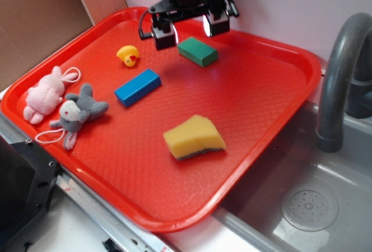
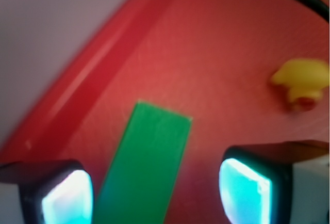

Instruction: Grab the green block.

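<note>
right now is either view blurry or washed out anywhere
Wrist view: soft throughout, the rubber duck smeared, the claw's pads glowing overexposed cyan, the green block still readable. Exterior view: sharp, mild glare on the red tray.

Everything lies on the tray (image 1: 273,118). Taking the sponge (image 1: 193,137) near its middle as landmark: the longer block (image 1: 138,87) lies left and behind it, the duck (image 1: 128,55) farther behind, the shorter block (image 1: 197,51) straight behind, both plush toys (image 1: 61,104) far left.
</note>
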